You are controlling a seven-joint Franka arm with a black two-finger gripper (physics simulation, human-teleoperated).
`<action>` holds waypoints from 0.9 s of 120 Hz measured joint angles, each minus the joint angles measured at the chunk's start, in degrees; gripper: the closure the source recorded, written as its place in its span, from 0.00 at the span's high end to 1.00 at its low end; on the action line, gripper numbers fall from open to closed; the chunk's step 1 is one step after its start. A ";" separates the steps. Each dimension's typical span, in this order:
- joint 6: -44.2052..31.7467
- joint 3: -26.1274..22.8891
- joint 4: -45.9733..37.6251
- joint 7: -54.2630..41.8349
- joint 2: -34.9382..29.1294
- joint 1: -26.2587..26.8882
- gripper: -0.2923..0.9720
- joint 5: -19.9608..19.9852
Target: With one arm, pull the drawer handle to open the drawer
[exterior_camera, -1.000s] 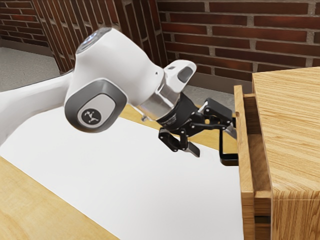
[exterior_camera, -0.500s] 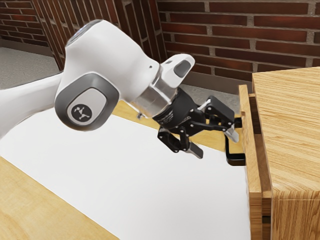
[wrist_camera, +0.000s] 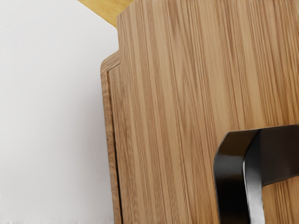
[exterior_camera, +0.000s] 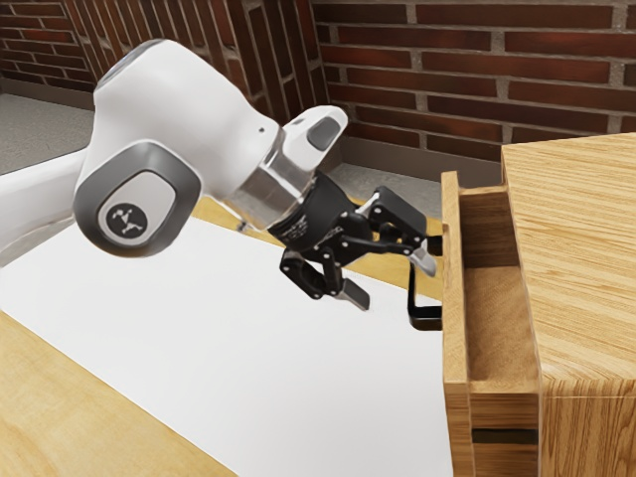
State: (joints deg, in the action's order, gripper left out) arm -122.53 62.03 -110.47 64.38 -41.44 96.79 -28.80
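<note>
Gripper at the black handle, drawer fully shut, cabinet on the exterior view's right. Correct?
Not shut: the exterior view shows the drawer pulled partway out of the cabinet, its inside visible. The rest holds: gripper at the black handle, cabinet on that view's right.

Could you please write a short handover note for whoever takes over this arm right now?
Gripper: open, fingers spread wide. One fingertip is by the top of the black handle, the other is off it on the arm's side. I cannot tell whether the near one is touching.
Drawer: the top one of the wooden cabinet, partly pulled out, its inside showing.
Done: drawer partly open.
Left: if more opening is wanted, probably hook the handle and pull it farther from the cabinet.
</note>
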 joint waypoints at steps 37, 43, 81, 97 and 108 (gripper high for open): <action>1.02 -0.31 -1.76 -0.19 -1.00 -2.30 0.76 0.15; 1.24 -0.60 -1.93 -0.22 -1.05 -2.87 0.76 0.16; 1.94 -2.91 -4.04 -0.25 -2.87 -4.93 0.76 0.22; 2.06 -3.79 -4.37 -0.27 -3.03 -6.10 0.76 0.24; 2.16 -4.54 -4.91 -0.29 -3.34 -7.41 0.76 0.21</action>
State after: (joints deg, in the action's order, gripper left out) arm -120.38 57.49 -115.37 64.09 -44.78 89.37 -28.60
